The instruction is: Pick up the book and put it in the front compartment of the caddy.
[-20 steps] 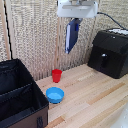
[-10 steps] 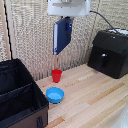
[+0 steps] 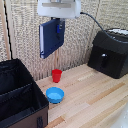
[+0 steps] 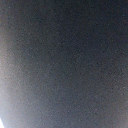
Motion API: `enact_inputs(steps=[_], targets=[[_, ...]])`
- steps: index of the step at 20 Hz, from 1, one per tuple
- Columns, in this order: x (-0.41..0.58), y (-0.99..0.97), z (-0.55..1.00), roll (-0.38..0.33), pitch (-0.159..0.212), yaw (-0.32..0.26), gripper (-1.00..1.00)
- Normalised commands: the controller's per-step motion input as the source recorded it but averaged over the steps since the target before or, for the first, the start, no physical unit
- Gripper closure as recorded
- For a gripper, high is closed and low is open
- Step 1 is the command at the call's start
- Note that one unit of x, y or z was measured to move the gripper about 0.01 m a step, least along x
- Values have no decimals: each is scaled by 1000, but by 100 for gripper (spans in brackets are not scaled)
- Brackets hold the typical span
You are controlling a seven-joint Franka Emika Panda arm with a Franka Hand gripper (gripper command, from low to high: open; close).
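The dark navy book [image 3: 50,38] hangs in the air, tilted, high above the red cup. My gripper [image 3: 59,22] is shut on its top edge. The black fabric caddy [image 3: 17,100] stands at the exterior view's lower left, with a divider splitting it in two. Its front compartment [image 3: 22,107] is the nearer section, with a small strap loop on its outer wall. The book is above and to the right of the caddy. In the wrist view a dark blue-grey surface, the book [image 4: 64,60], fills the picture, and no fingers show.
A red cup [image 3: 57,75] and a round blue bowl [image 3: 55,94] stand on the wooden table [image 3: 90,105] just right of the caddy. A glossy black appliance [image 3: 110,52] sits at the back right. A cable runs from my arm down towards the black appliance.
The book has swung from hanging nearly edge-on to showing its broad cover, and my gripper has carried it towards the exterior view's left, closer to the caddy.
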Motion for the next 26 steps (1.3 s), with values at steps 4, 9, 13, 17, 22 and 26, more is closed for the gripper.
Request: enact_inputs(steps=[4,9,13,17,22,26], targets=[[-102,806,214,-15,0,-70,100],[-89,803,207,-16,0,-73,100],[-56,794,201,-17,0,-83,100],[-49,790,150,-26,5,-88,100],[-72,782,57,-26,0,-104,100],[-66,776,6,-35,5,-110,100]])
